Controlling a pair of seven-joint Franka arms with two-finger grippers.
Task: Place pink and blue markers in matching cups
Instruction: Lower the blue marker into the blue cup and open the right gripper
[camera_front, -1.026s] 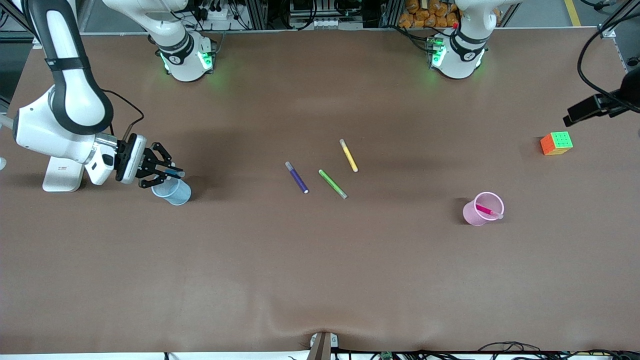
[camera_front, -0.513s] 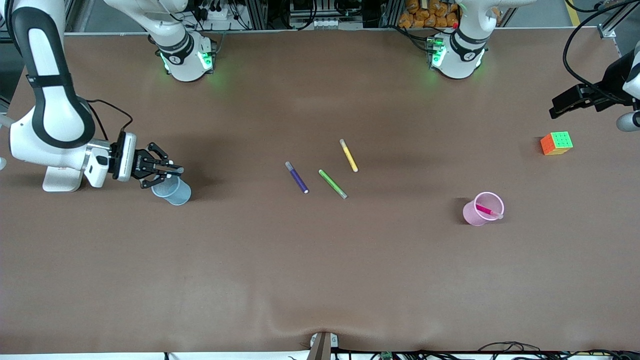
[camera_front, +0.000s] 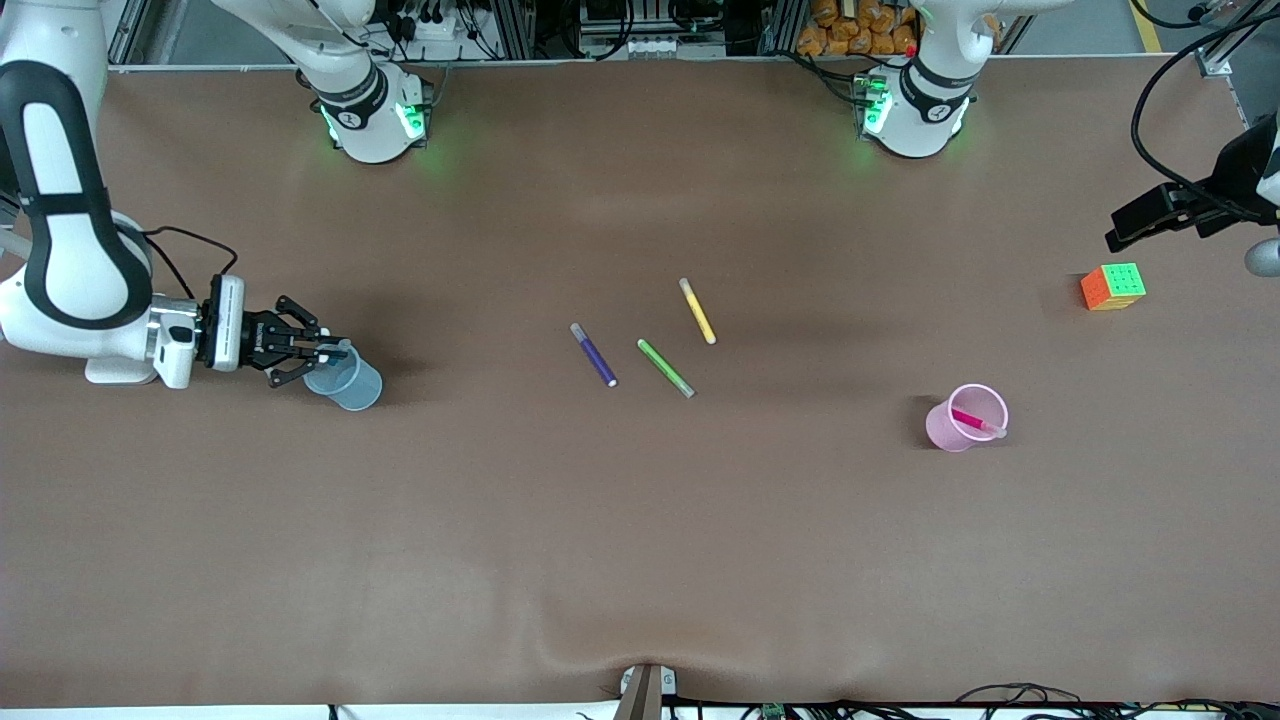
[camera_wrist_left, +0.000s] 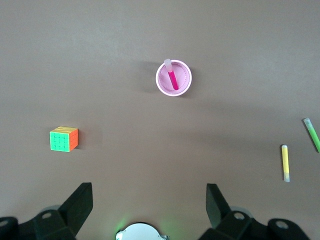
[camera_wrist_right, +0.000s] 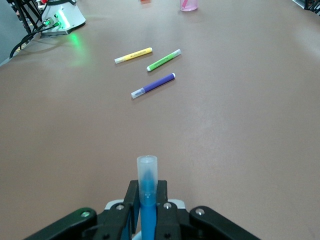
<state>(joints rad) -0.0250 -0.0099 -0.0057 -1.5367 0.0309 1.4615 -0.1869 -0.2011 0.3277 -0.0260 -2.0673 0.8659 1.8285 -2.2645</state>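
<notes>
Lower now, my right gripper (camera_front: 335, 352) pinches the slim blue felt-tip marker (camera_wrist_right: 147, 192) over the pale blue translucent plastic cup (camera_front: 345, 379) at frame left; my left gripper (camera_wrist_left: 149, 200), upper right, waits with fingers spread.

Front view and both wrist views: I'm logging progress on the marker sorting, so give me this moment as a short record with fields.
pink marker: in the pink cup
blue marker: held level over the blue cup
right gripper: shut on blue marker, over the blue cup's rim
left gripper: open, waiting high above the table near the colour cube
stray pens: purple pen, green pen, yellow pen lying mid-table
left to do: release blue marker into blue cup
</notes>
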